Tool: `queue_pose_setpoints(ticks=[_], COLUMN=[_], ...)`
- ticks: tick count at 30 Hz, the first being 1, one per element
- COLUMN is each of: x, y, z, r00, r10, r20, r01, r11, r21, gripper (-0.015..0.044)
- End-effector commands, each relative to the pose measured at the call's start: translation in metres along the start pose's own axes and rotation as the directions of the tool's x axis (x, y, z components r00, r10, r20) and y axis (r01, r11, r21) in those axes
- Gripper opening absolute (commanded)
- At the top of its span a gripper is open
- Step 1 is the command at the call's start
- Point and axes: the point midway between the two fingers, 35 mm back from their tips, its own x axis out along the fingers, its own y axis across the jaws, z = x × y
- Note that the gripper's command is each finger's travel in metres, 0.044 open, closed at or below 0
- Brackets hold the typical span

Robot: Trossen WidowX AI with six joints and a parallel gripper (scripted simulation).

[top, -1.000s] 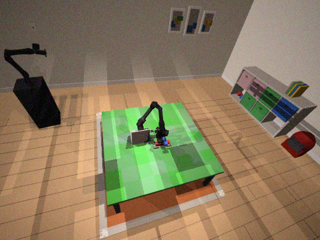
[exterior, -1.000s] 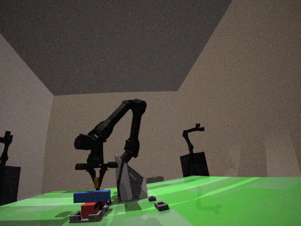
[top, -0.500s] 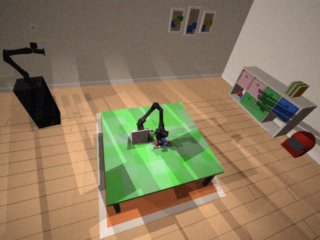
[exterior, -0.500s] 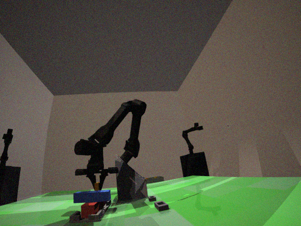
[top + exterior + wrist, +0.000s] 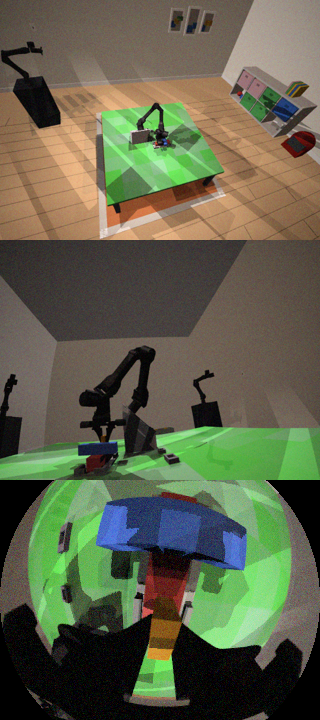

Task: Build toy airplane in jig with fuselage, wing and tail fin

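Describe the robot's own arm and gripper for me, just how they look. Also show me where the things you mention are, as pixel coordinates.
The arm (image 5: 156,106) (image 5: 146,353) is matte black, with slim links and chunky, rounded joints. The gripper (image 5: 103,440) (image 5: 162,619) is black too, with two fingers tapering toward their tips. I can't make out any markings.
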Motion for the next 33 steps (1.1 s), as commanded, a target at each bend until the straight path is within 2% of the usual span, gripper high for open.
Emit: queue_pose_setpoints(ticks=[1,2,12,20,26,33], x=[0.0,0.0,0.0,-0.003,-0.089,-0.092], y=[0.0,0.0,0.0,0.0,-0.002,-0.003], z=[0.0,0.0,0.0,0.001,0.001,0.002], r00=[1.0,1.0,1.0,1.0,1.0,1.0], r10=[-0.001,-0.001,-0.001,-0.001,-0.003,-0.003], r20=[0.001,0.001,0.001,0.001,0.001,0.001], r01=[0.001,0.001,0.001,0.001,0.003,0.003], r11=[1.0,1.0,1.0,1.0,1.0,1.0], r21=[-0.001,-0.001,-0.001,-0.001,0.006,0.006], gripper=[0.0,0.0,0.026,0.026,0.026,0.026])
